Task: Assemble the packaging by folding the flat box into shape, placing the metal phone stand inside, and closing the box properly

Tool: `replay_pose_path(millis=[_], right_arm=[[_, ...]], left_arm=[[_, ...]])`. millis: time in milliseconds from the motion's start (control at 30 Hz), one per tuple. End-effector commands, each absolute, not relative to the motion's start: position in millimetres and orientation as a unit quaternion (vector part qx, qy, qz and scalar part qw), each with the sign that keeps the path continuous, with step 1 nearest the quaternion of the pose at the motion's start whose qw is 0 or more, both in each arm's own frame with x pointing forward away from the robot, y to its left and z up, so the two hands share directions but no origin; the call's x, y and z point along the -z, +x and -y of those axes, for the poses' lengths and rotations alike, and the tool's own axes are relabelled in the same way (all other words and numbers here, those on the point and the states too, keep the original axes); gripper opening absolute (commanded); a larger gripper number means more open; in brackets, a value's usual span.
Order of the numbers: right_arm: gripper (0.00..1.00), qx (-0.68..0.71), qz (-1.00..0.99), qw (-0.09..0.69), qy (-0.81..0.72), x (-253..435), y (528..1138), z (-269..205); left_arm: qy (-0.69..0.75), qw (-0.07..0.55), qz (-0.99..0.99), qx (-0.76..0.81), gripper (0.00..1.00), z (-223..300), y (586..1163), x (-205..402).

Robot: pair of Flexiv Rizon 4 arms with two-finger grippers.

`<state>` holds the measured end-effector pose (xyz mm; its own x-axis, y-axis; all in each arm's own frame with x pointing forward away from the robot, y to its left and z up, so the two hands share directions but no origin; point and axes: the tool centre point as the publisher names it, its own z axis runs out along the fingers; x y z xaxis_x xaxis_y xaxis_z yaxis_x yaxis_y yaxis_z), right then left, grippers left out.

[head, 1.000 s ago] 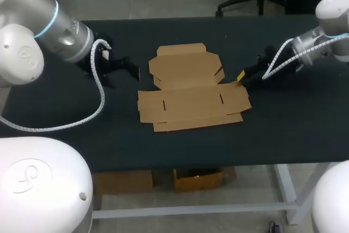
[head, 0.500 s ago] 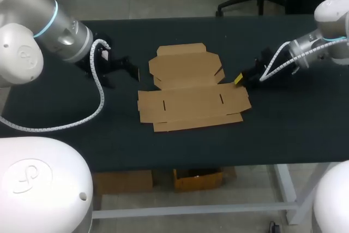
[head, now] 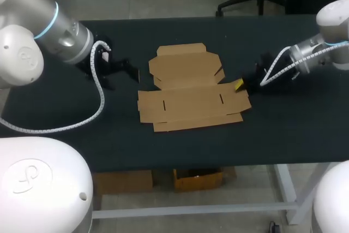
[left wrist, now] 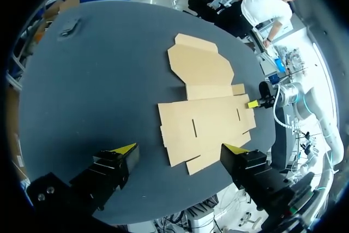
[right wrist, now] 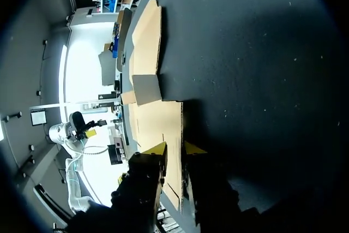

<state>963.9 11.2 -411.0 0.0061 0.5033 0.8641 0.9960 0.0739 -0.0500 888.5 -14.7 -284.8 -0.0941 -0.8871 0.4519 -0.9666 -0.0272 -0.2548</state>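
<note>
Right hand [head: 238, 84] lowered to box [head: 191, 88] | wrist: astride flap [right wrist: 173, 129], grip unclear | left hand [left wrist: 180, 148] released

The right gripper [head: 238, 84] has slid toward six o'clock in the head view, a little in each of the two earlier pictures; a second ago it hung just off the one o'clock corner of the flat box's [head: 191, 88] wide lower panel, beside the small side flap; now it sits at that panel's three o'clock edge, right at the cardboard's rim; the right arm [head: 305, 54] has come along with it, its silver wrist shifted toward six o'clock; its white coiled cable [head: 272, 69] now hangs lower over the table [head: 294, 118].
</note>
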Motion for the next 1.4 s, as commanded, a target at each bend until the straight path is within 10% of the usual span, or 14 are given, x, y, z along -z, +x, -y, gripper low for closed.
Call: replay_pose_path(millis=[33,1400], right_arm=[[0.0,0.327,0.624,0.377,-0.6,411.9,958.7,-10.9],[0.0,0.372,0.615,0.366,-0.591,406.4,889.7,-6.2]], left_arm=[[0.669,0.075,0.693,-0.258,1.0,14.6,885.4,284.7],[0.658,0.111,0.705,-0.24,1.0,14.9,857.8,275.7]])
